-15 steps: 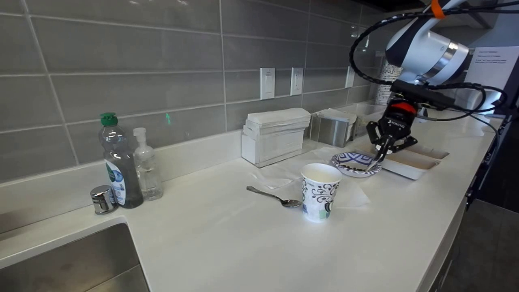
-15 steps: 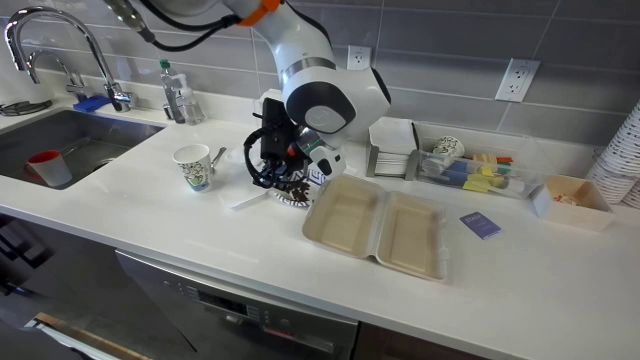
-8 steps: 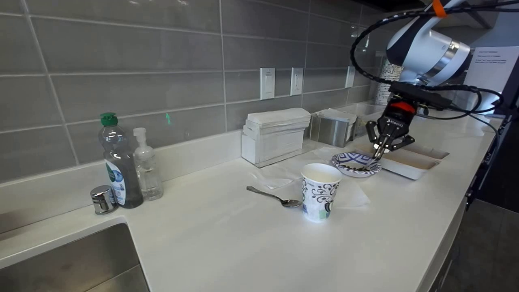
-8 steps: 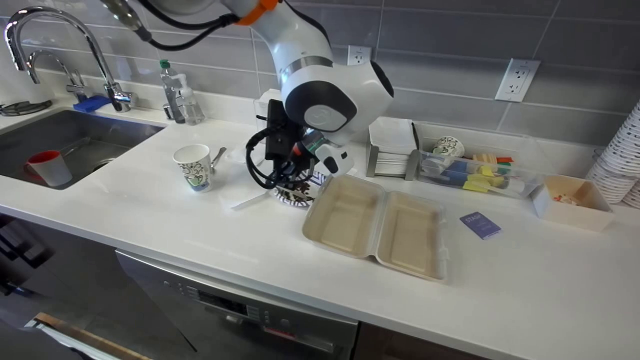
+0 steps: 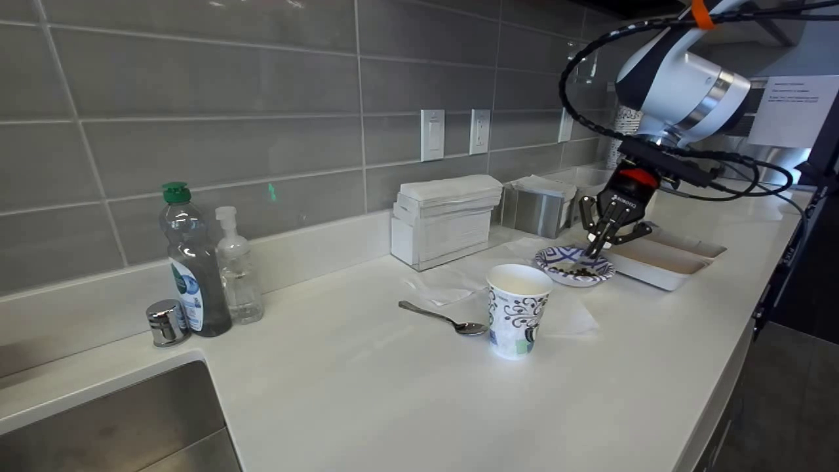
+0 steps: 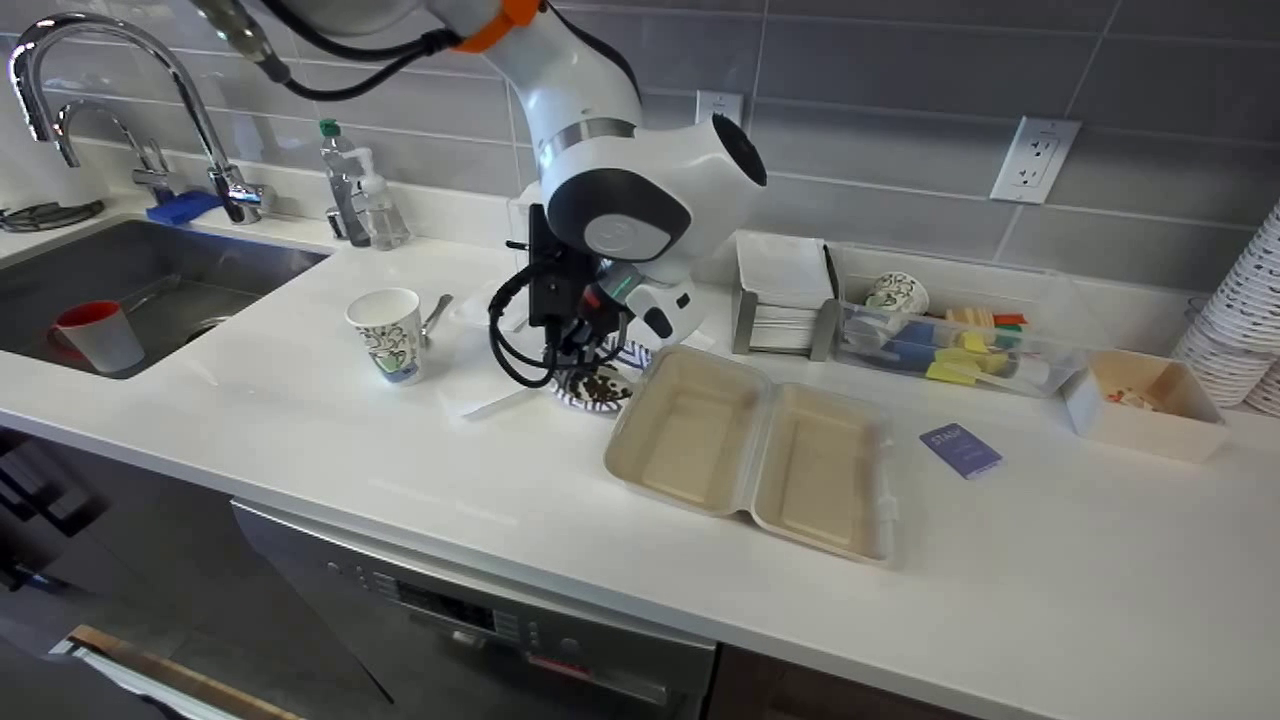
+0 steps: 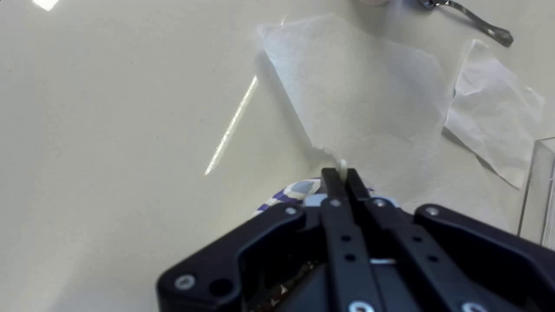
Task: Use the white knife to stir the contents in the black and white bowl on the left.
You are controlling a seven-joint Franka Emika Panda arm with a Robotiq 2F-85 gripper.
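My one claw (image 5: 594, 250) pinches one white knife (image 7: 343, 164), tilted down into one blue and white bowl (image 5: 549, 259) between the back and front edges of the counter (image 5: 406, 400), beside one open takeaway box (image 6: 690, 440). White counter, grey tiled wall (image 5: 216, 151); I count one paper cup (image 5: 518, 318) standing beside one spoon (image 5: 446, 318), two bottles (image 5: 196, 282) behind the back corner of the sink (image 5: 131, 419). Claw hides part of the knife, can't tell if its tip touches the dark bits (image 6: 602, 388), sink's cut off.

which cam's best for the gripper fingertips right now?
Wrist view: close up, both fingertips show nearly together, with a thin white strip, apparently the knife, between them. Both exterior views are worse: there they're small and distant at the bowl, or lost among dark cables.
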